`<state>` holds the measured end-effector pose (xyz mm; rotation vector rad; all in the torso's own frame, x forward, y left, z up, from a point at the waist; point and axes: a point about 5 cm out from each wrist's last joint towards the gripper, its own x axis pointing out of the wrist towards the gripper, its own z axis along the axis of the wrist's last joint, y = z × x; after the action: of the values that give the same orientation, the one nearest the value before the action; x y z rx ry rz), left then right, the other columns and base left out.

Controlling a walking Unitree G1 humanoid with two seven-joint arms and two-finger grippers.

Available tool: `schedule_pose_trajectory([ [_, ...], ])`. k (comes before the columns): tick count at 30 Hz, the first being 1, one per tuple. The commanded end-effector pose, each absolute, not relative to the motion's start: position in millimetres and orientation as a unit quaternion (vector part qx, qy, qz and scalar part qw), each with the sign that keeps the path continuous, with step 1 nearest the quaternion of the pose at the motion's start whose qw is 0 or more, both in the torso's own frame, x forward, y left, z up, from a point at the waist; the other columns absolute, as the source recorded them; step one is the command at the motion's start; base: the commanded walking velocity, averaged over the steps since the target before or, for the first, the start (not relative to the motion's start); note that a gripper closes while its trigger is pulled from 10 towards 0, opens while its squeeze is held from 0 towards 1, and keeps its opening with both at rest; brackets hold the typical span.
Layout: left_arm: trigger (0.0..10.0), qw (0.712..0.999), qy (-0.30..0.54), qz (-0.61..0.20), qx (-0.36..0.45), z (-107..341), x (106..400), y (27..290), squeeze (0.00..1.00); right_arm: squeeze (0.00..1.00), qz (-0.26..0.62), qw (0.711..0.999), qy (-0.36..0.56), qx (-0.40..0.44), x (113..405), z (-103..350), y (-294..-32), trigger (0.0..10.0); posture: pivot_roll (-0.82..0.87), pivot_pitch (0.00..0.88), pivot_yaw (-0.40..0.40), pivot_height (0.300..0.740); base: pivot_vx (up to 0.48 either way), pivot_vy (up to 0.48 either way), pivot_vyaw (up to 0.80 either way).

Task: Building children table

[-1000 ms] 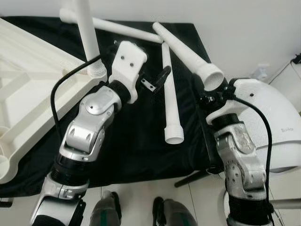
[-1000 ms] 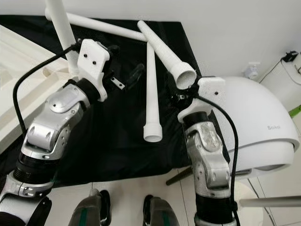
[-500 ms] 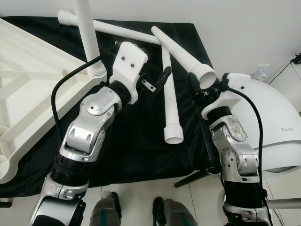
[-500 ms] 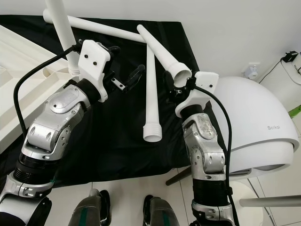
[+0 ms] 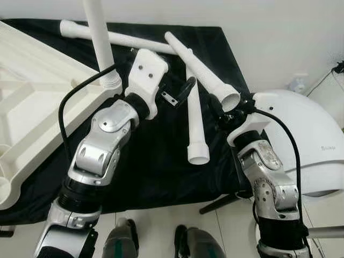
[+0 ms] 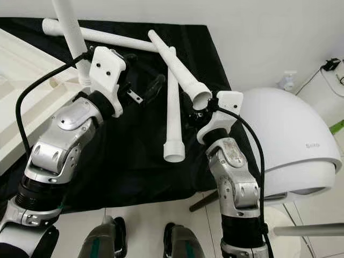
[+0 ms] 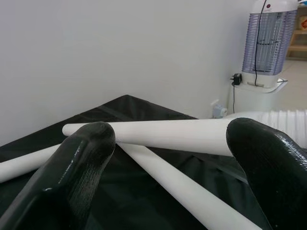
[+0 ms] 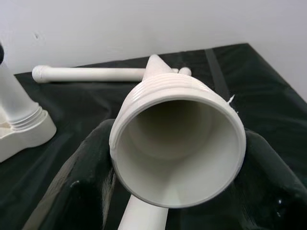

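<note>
White plastic children's table top (image 5: 32,107) lies upside down with one tapered white leg (image 5: 99,37) fitted.
Right gripper (image 8: 172,191) jaws clasp a second leg (image 5: 201,70); left gripper (image 7: 172,158) jaws gape wide; two legs (image 5: 194,115) remain.

Right hand (image 6: 198,107) grips tapered white leg (image 6: 174,69) near wide end, apparently lifted off black cloth (image 6: 134,156).

The white tabletop (image 5: 32,107) runs off the left edge of the head views. The upright leg (image 5: 99,37) is cut by the top edge. The right arm hides the held leg's (image 5: 201,67) gripped underside.
</note>
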<state>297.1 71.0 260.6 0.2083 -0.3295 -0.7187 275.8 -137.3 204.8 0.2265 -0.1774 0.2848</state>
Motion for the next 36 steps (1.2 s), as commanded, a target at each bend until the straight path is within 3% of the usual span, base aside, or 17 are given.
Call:
schedule_pose_trajectory([
  [1, 10.0, 0.918, -0.161, -0.35, 0.096, 260.1, 293.7, 69.9, 0.0, 0.0, 0.14, 0.982, -0.062, 0.111, 272.4, 199.0, -140.4, 10.0, -0.03, 0.172, -0.053, 0.74, 0.0, 0.0, 0.0],
  [28, 10.0, 0.915, -0.161, -0.358, 0.089, 259.9, 294.0, 64.2, 0.0, 0.0, 0.21, 0.969, -0.105, 0.076, 255.9, 266.8, -163.0, 10.0, -0.04, 0.177, -0.034, 0.74, 0.0, 0.0, 0.0],
  [36, 10.0, 0.915, -0.16, -0.36, 0.089, 260.2, 294.7, 63.8, 0.0, 0.0, 0.186, 0.975, -0.085, 0.081, 264.8, 269.1, -171.4, 10.0, -0.05, 0.182, -0.03, 0.74, 0.0, 0.0, 0.0],
])
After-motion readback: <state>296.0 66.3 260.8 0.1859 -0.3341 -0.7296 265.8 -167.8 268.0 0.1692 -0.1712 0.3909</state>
